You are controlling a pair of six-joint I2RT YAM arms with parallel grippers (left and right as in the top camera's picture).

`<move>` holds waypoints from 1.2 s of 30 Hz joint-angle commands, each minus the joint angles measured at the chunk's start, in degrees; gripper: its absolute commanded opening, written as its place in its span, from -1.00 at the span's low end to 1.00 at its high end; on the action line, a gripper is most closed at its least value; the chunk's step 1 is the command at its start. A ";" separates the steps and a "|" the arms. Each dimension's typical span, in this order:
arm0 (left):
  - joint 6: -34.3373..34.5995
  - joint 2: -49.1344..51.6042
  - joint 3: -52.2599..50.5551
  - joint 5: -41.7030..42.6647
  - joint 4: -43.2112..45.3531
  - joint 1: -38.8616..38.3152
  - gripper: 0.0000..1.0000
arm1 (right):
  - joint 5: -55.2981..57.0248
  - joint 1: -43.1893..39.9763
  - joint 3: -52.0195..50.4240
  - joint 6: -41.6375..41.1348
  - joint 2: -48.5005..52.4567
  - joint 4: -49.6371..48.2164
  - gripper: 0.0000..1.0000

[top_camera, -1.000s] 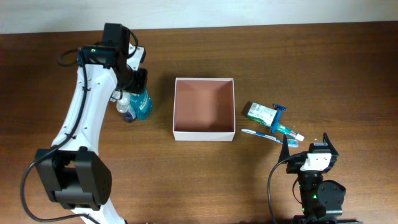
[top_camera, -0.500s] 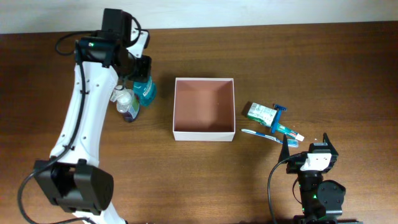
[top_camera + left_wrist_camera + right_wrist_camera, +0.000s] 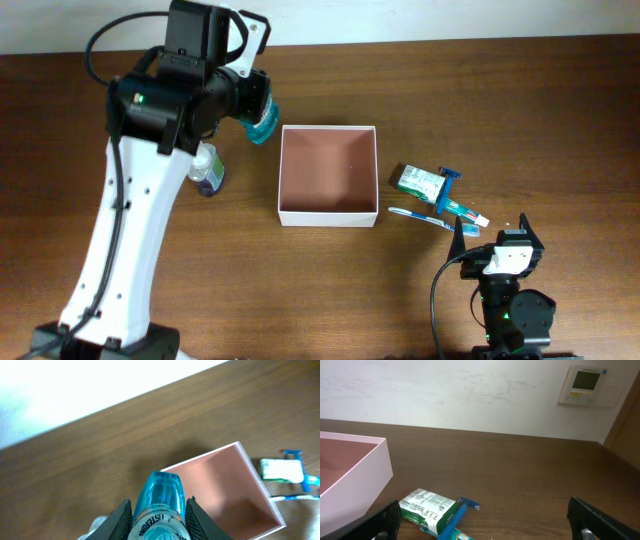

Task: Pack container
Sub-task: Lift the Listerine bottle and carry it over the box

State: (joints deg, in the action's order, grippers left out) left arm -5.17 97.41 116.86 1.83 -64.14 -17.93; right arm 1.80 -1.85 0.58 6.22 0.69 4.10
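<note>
The container [image 3: 329,213] is a shallow square white-walled box with a reddish-brown inside, mid-table; it also shows in the left wrist view [image 3: 272,510] and the right wrist view [image 3: 375,467]. My left gripper [image 3: 258,112] is shut on the teal mouthwash bottle [image 3: 262,126], held in the air just off the container's far left corner; the left wrist view shows the bottle [image 3: 159,505] between the fingers [image 3: 120,520]. My right gripper [image 3: 497,235] is open and empty near the front edge, its fingers [image 3: 387,519] wide apart.
A small clear bottle with purple liquid [image 3: 206,170] stands left of the container. A green and white box [image 3: 418,181], a blue razor [image 3: 447,190], a toothbrush [image 3: 418,216] and a small tube [image 3: 466,212] lie right of the container.
My left gripper has lifted the teal mouthwash bottle off the table from beside the clear bottle and carried it up and right toward the container. The right arm has not moved.
</note>
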 commanded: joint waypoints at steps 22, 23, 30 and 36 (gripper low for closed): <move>-23.69 7.02 1.57 8.79 2.86 -8.55 -0.85 | -0.09 -0.39 -0.26 -0.02 -0.37 0.48 0.97; -23.69 7.65 1.57 9.62 3.30 -8.52 -0.85 | -0.09 -0.39 -0.26 -0.02 -0.37 0.48 0.97; -24.72 11.34 1.57 12.57 6.58 -8.39 -0.85 | -0.09 -0.39 -0.26 -0.02 -0.37 0.48 0.97; -24.72 13.44 1.53 12.63 7.91 -6.91 -0.84 | -0.09 -0.39 -0.26 -0.02 -0.37 0.48 0.97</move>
State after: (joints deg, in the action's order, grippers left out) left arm -28.58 110.17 117.01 12.88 -57.28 -26.06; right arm 1.80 -1.85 0.58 6.22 0.69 4.10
